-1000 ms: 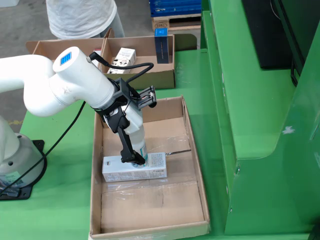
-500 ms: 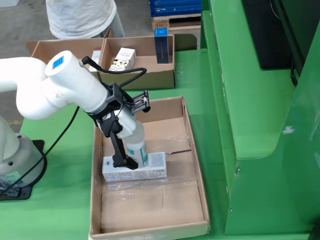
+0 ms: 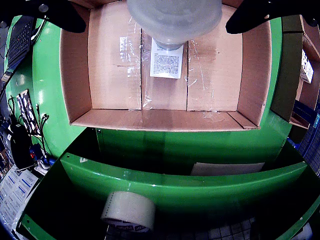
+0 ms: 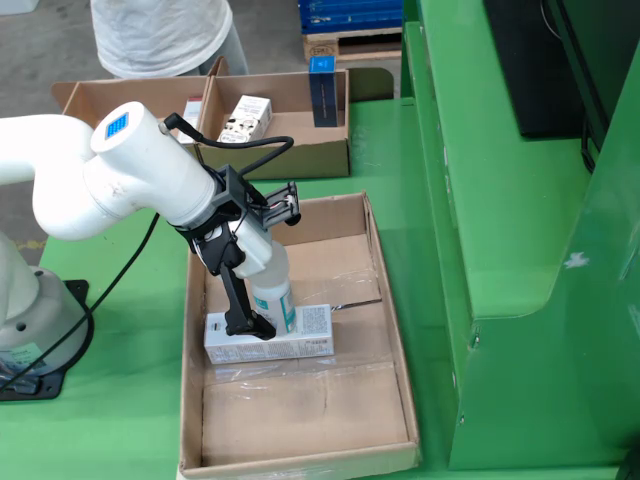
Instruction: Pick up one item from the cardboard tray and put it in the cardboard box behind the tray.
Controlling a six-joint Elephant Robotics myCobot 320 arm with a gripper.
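Observation:
In the side view my gripper (image 4: 264, 303) is open around a white plastic bottle (image 4: 272, 272) with a teal label, upright inside the long open cardboard box (image 4: 392, 330). The bottle's lower end is just above, or touching, a white carton (image 4: 300, 346) lying on the box floor. One black finger (image 4: 237, 300) shows in front; the other is spread out above and to the right of the bottle. In the view that rides on the gripper, the translucent bottle (image 3: 172, 17) fills the top centre between my gripper's (image 3: 160, 24) two black fingers (image 3: 55, 12), above the box floor (image 3: 115, 70).
Behind the box stands a divided cardboard tray (image 4: 290, 155) holding a small printed carton (image 4: 245, 118) and a dark item (image 4: 325, 95). A tape roll (image 3: 129, 210) lies on a lower green shelf. Green machine housing (image 4: 510, 200) rises to the right of the box in the side view.

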